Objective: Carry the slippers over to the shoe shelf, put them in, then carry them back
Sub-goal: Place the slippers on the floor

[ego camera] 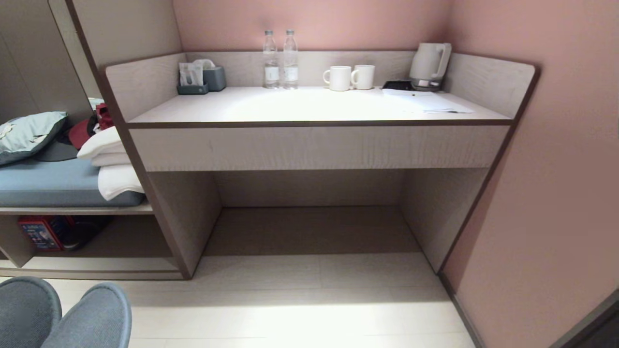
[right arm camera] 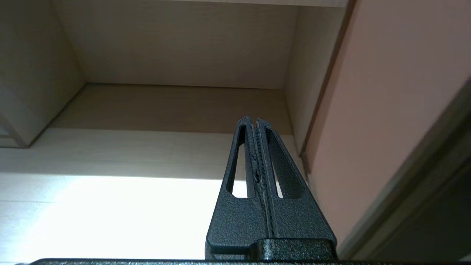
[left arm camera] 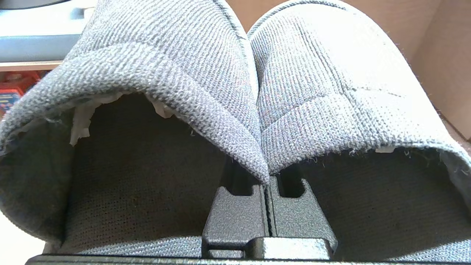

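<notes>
The pair of slippers (ego camera: 92, 314), grey knit with rounded toes, hangs side by side at the lower left of the head view, toes pointing forward. In the left wrist view my left gripper (left arm camera: 267, 184) is shut on the slippers (left arm camera: 176, 55), pinching the two inner edges together between its fingers; the fingertips are hidden inside the fabric. The shoe shelf (ego camera: 135, 239), a low beige cubby under the blue-cushioned bench (ego camera: 53, 183), lies ahead and to the left. My right gripper (right arm camera: 254, 119) is shut and empty, hanging above the pale floor in front of the desk kneehole.
A wide desk (ego camera: 314, 145) with a kneehole (ego camera: 309, 227) stands straight ahead, carrying bottles (ego camera: 280, 60), mugs (ego camera: 349, 77) and a kettle (ego camera: 429, 63). A pink wall (ego camera: 556, 193) closes the right side. A red box (ego camera: 41, 232) sits in the shelf's left part. Pillows (ego camera: 109, 159) lie on the bench.
</notes>
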